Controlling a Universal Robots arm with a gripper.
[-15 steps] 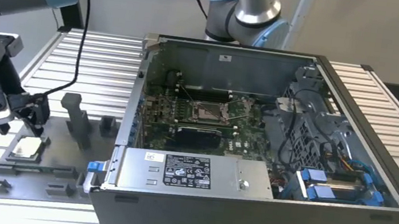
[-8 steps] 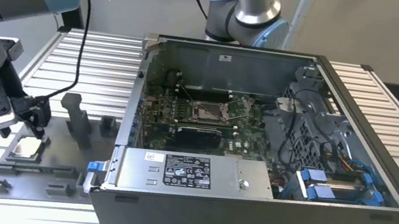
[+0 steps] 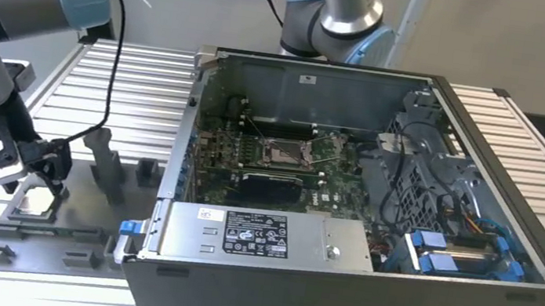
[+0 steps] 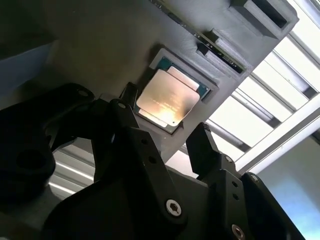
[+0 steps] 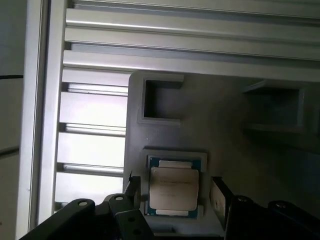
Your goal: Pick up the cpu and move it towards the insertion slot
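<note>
The cpu (image 5: 173,189) is a small silvery square chip lying flat in a recess of the grey fixture plate (image 5: 225,125). That plate sits on the slatted table at the exterior view's left. In both wrist views my gripper (image 5: 175,194) is open, with one black finger (image 4: 126,109) on each side of the cpu (image 4: 167,98) and a gap to each edge. In the exterior view the gripper (image 3: 36,187) hangs low over the cpu (image 3: 34,203). The insertion slot (image 3: 284,150), silver-framed with a dull centre, lies on the green board inside the open computer case (image 3: 337,304).
A tall grey post (image 3: 107,163) and low blocks stand on the fixture plate (image 3: 61,240) beside the gripper. The case wall (image 3: 180,149) rises between fixture and slot. A plain black rectangle (image 3: 268,188) lies just in front of the slot. A second arm's base (image 3: 333,18) stands behind the case.
</note>
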